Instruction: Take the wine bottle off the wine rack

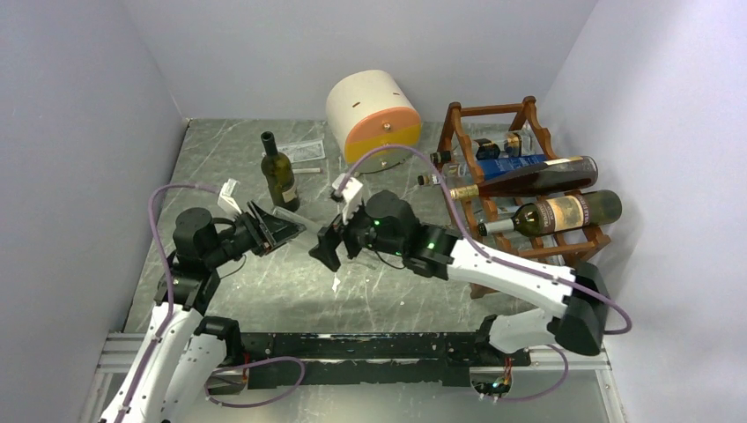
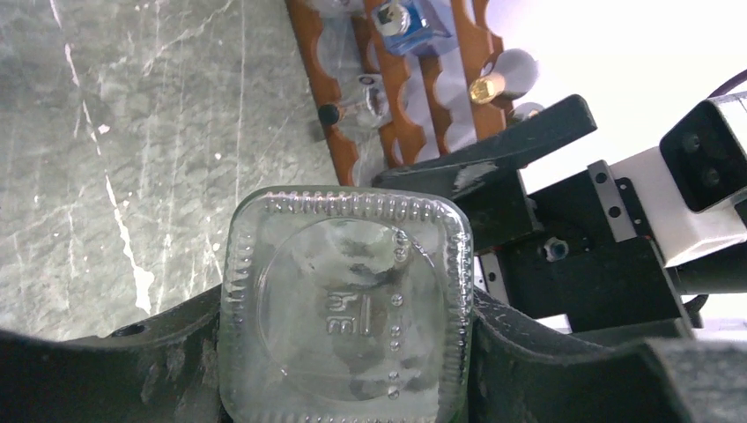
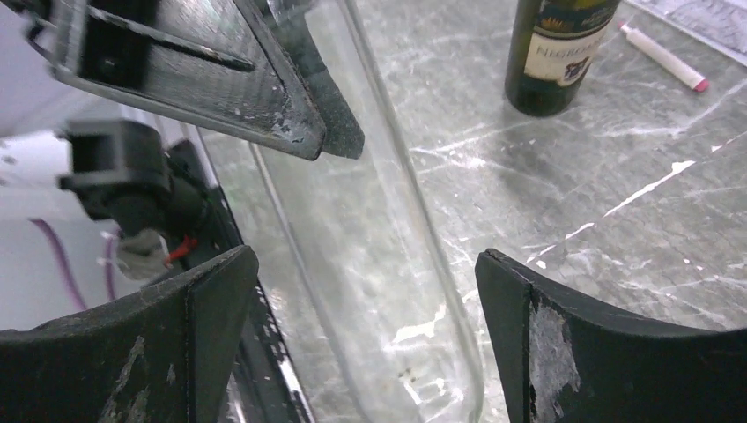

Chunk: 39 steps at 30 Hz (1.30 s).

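Observation:
The reddish-brown wine rack stands at the back right with several bottles lying on it, among them a dark one with a gold neck and a green one. The rack also shows in the left wrist view. My left gripper is shut on a clear square glass bottle, held level above the table, its base facing the left wrist camera. My right gripper is open, its fingers apart on either side of the same clear bottle without touching it.
A dark green wine bottle stands upright at the back left, also in the right wrist view. A round cream-and-orange drawer box sits at the back. A clear plastic bag and a white pen lie nearby.

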Available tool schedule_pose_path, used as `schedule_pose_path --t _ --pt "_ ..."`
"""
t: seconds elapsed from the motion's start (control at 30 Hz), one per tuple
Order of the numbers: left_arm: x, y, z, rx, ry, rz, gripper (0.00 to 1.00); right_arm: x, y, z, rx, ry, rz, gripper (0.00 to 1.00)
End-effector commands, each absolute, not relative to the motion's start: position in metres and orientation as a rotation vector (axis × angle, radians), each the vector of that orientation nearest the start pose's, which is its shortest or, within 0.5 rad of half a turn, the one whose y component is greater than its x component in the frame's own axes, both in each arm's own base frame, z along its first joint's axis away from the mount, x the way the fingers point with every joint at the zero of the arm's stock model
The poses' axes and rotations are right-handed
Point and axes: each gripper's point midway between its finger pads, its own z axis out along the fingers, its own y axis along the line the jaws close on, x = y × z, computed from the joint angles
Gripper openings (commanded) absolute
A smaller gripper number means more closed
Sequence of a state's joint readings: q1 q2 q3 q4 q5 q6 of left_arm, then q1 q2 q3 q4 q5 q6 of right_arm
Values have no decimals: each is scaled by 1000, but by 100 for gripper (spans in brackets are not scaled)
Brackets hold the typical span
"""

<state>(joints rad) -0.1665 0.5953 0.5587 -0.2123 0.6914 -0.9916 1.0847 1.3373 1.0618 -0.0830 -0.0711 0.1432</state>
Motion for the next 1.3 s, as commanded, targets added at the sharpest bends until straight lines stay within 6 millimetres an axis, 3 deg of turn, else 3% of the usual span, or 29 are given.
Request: schedule_pose_path --t 0.0,0.17,0.37,0.57,0.63,0.9,1.13,1.27 --pt "204 -170 291 -278 1795 -1443 7 182 368 272 -778 1807 937 100" --pt "200 -165 310 -331 1690 -1489 7 190 334 293 -490 1903 935 100" --pt "191 -162 336 -355 1499 -1621 7 192 313 317 -150 1982 1022 100" --pt "181 -153 369 -339 1317 -1687 7 196 289 346 114 1833 1150 98" --pt "179 -149 377 -347 1271 -1695 7 196 287 343 144 1814 1171 97" --pt "175 -140 389 -418 1172 -1760 7 188 290 364 123 1617 1341 97" --pt "176 -138 385 -455 1162 -1782 7 200 283 359 155 1629 1248 99" --pt "178 -137 384 -466 1141 -1820 7 195 288 377 164 1506 1373 84"
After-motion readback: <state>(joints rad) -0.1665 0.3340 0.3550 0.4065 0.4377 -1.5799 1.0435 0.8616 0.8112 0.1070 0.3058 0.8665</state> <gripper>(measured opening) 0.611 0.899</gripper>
